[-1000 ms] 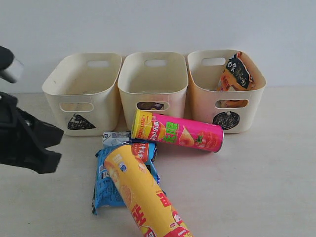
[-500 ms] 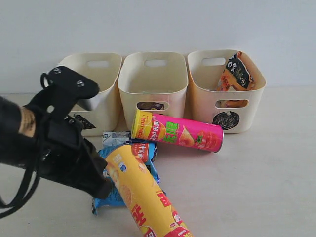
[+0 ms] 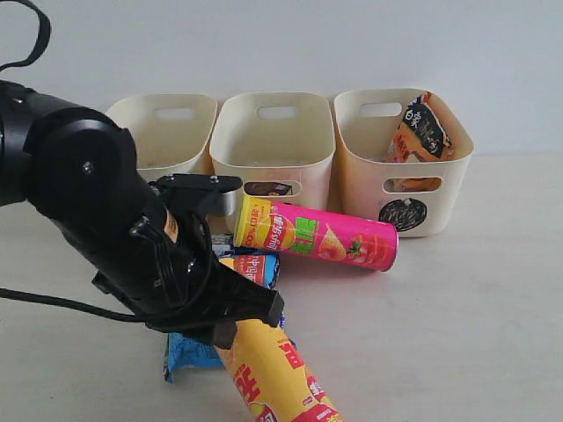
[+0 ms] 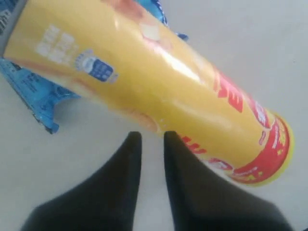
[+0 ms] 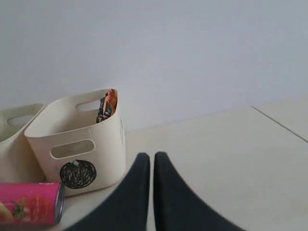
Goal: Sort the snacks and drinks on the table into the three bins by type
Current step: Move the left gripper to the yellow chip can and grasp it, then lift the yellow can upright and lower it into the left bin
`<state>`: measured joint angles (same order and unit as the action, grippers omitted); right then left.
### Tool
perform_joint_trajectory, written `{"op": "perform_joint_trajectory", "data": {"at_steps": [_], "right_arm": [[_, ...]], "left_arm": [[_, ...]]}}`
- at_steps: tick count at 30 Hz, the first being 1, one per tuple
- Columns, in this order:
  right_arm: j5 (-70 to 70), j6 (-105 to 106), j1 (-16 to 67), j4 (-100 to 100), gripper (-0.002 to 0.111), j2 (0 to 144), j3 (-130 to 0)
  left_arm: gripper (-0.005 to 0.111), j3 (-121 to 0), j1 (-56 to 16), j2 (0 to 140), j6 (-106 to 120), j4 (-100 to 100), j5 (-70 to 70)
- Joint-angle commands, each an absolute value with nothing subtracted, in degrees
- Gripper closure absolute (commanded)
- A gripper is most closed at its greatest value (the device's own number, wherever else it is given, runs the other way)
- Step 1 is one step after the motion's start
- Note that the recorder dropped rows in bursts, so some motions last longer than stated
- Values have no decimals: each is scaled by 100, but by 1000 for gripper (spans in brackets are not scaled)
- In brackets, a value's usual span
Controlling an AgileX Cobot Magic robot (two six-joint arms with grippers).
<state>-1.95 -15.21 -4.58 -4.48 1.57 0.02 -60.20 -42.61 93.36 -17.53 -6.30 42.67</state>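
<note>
while the left hand (image 4: 151, 138) hung just beside the yellow chip tube (image 4: 144, 82), its fingers stood only a narrow slit apart and held nothing. the tube lay on its side on the tabletop (image 3: 466, 316), its far end resting across the blue bag (image 3: 186, 350), with the pink tube (image 3: 317, 235) lying crosswise in front of the three bins (image 3: 230, 189). the orange-black bag (image 3: 420, 132) already stood in the circle-marked bin (image 3: 361, 189). the step in hand looked like the approach to the yellow tube. next, the fingers would need to spread wider than the tube and straddle it before closing. the right hand (image 5: 150, 161) was closed on nothing, well away from the circle-marked bin.
</note>
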Motion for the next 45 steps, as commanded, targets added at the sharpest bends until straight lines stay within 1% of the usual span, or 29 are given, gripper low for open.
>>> {"op": "perform_joint_trajectory", "data": {"at_steps": [1,2,3,4,7,11,16,22,24,27,30,31,33,34,41,45], "right_arm": [[-505,-1469,-494,-500,108,0,0],[-505,-1469,-494,-500,108,0,0],[-505,-1469,-494,-500,108,0,0],[-505,-1469,-494,-500,108,0,0],[-451,-1469,-494,-500,108,0,0],[-158,-1469,-319,-500,108,0,0],[-169,-1469,476,-500,108,0,0],[-169,-1469,526,-500,108,0,0],[-169,-1469,526,-500,108,0,0],[-169,-1469,526,-500,108,0,0],[-169,-1469,526,-500,108,0,0],[-169,-1469,526,-500,108,0,0],[-169,-1469,526,-500,108,0,0],[-169,-1469,526,-500,108,0,0],[-169,-1479,520,-500,108,0,0],[-169,-1479,520,-500,108,0,0]], "left_arm": [[46,-5737,-4169,9317,-2668,-716,3808],[25,-5598,-4169,9317,-2875,-752,3510],[18,-5517,-4169,9317,-2944,-879,3313],[15,-5366,-4169,9317,-3033,-1203,2994],[15,-5112,-4169,9317,-3311,-1822,2493],[15,-5098,-4179,9339,-3482,-1834,2342],[15,-5098,-4179,9636,-3877,-2023,2334],[16,-5098,-4179,9991,-3880,-2704,1726],[21,-5098,-4179,10194,-3892,-2810,1628],[35,-5098,-4179,10439,-4097,-2810,1638],[61,-5098,-4179,10498,-4164,-2846,1628],[76,-5098,-4179,10484,-4164,-2847,1585],[98,-5098,-4179,10436,-4164,-2855,1550],[102,-5098,-4179,10389,-4098,-2855,1528],[102,-5098,-4179,9810,-3611,-2855,1543],[102,-5098,-4179,9021,-3316,-2855,1516]]}}
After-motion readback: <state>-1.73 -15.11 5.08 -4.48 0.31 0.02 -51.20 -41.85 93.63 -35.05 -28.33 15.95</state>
